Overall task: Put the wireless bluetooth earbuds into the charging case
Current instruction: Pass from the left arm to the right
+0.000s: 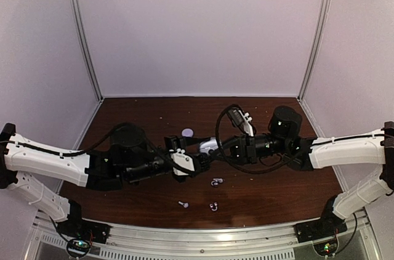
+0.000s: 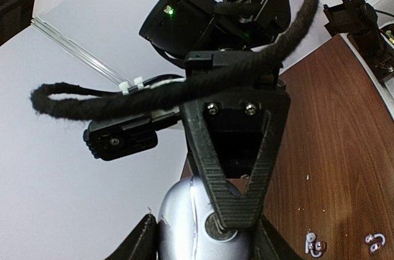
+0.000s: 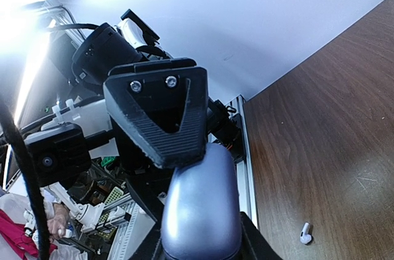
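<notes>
Spreading under both arms is a dark brown wooden table [image 1: 277, 192], scuffed and flecked with pale crumbs. It is boxed in by plain pale walls [image 1: 197, 26], with slim metal posts [image 1: 83, 32] at the back corners. The two arms meet over the middle of the board. The left gripper [image 2: 206, 244] is clenched on the charging case [image 3: 200, 204], a smooth silver-lilac shell sitting between its fingers. The right gripper [image 3: 200, 244] grasps the same case from the other side, one ribbed black finger [image 2: 237, 198] pressed flat on its top. One case is in hand. One small round lilac disc [image 1: 187, 131] lies on the wood just beyond the left gripper, apart from it. Four wireless bluetooth earbuds lie loose on the near side of the joined grippers, none of them in the case. One [image 1: 183, 204] is nearer the left gripper's side, one [image 1: 213, 206] is beside it to the right, and two lie together closest, just under the clasped case.
</notes>
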Controlling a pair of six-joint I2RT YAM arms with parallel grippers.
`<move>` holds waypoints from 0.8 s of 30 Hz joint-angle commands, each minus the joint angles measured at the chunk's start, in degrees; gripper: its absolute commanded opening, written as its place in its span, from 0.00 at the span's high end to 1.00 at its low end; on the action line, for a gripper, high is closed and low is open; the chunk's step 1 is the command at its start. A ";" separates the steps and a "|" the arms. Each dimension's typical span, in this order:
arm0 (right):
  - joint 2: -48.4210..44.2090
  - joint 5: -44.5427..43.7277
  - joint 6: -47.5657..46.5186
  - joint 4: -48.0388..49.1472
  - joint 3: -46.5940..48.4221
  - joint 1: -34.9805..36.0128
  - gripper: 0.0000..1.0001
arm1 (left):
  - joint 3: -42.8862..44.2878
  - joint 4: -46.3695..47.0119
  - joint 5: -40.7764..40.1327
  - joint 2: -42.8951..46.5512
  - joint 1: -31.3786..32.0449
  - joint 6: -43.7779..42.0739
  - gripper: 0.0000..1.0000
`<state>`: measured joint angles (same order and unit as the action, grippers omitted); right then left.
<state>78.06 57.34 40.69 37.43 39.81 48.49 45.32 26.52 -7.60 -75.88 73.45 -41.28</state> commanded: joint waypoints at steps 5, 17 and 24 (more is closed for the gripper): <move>0.56 -1.01 3.88 9.22 -1.39 -0.27 0.64 | -0.06 4.50 -1.46 -1.30 -0.41 0.40 0.65; 1.27 -1.97 6.40 13.70 -2.19 -0.24 0.69 | -0.05 6.17 -2.43 -1.92 -0.48 0.96 0.65; 1.56 -2.28 7.17 15.21 -2.59 -0.24 0.63 | -0.10 6.10 -2.29 -2.22 -0.42 0.91 0.65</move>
<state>79.26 55.29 46.89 47.35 37.82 48.23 45.32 30.65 -9.41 -76.97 73.43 -40.93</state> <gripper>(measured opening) 0.328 0.501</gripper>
